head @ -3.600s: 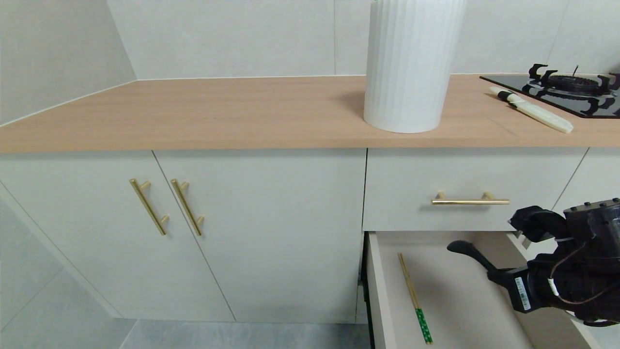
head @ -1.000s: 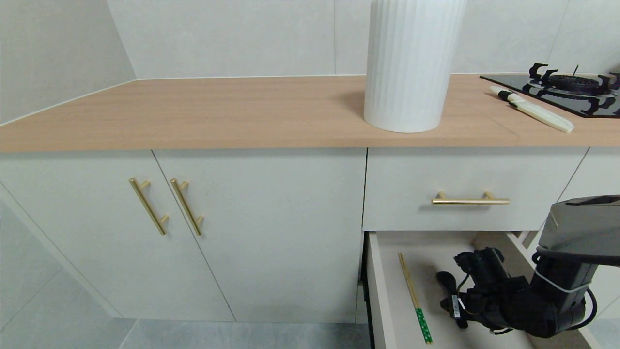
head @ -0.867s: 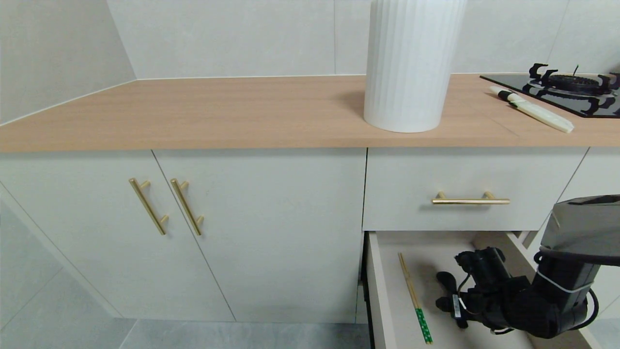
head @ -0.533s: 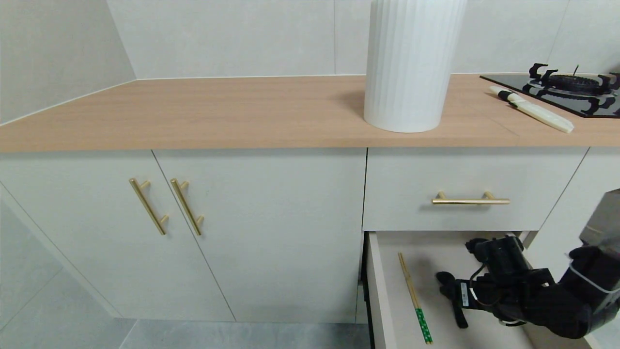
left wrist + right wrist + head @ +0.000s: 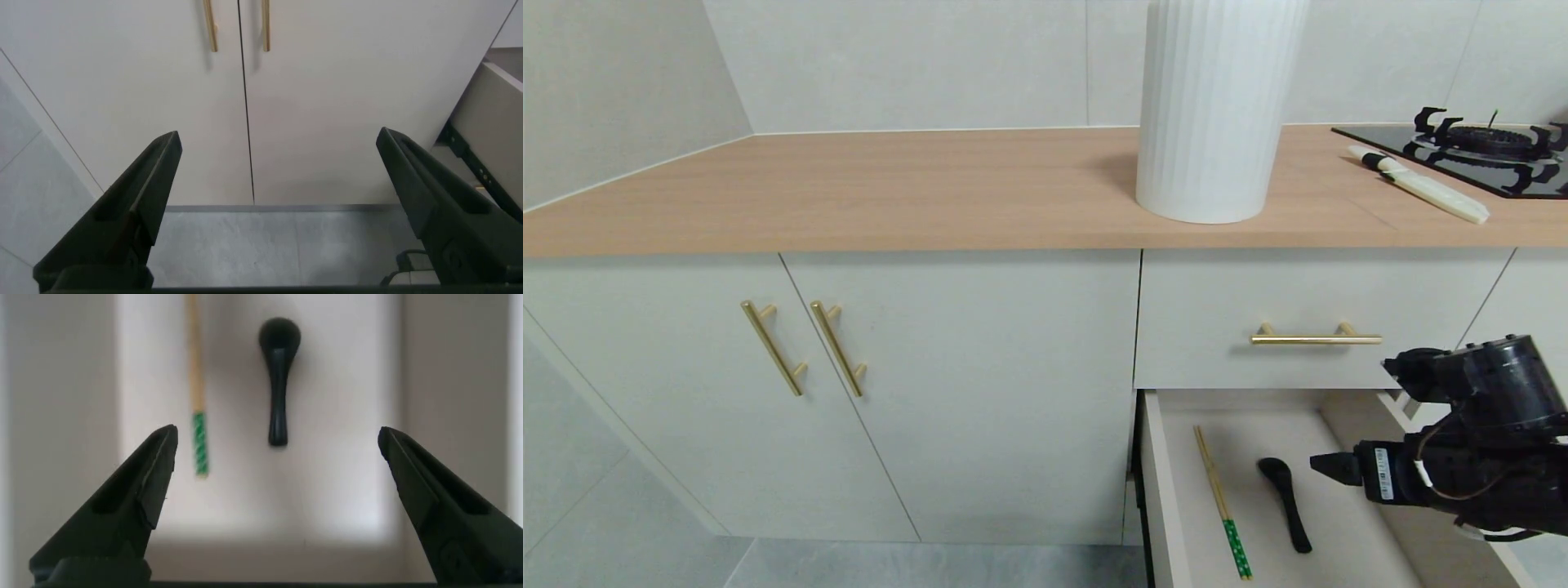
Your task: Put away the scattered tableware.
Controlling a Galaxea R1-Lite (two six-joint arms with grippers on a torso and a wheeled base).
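Observation:
A black spoon (image 5: 1284,500) lies flat on the floor of the open lower drawer (image 5: 1162,490), right of a pair of wooden chopsticks (image 5: 1223,502) with green ends. My right gripper (image 5: 1331,469) hangs open above the drawer, to the right of the spoon, holding nothing. In the right wrist view the spoon (image 5: 278,376) and chopsticks (image 5: 196,392) lie side by side beyond the spread fingers of the right gripper (image 5: 274,437). A cream knife (image 5: 1421,186) rests on the wooden counter near the stove. My left gripper (image 5: 278,135) is open, facing the cabinet doors low down.
A tall white ribbed container (image 5: 1213,106) stands on the counter (image 5: 890,188) above the drawers. A black gas stove (image 5: 1478,151) sits at the far right. The upper drawer with its gold handle (image 5: 1315,337) is shut. Two cabinet doors with gold handles (image 5: 805,347) are shut on the left.
My right gripper lowered the black spoon into the drawer, let it go beside the chopsticks, then rose and drew back to the right.

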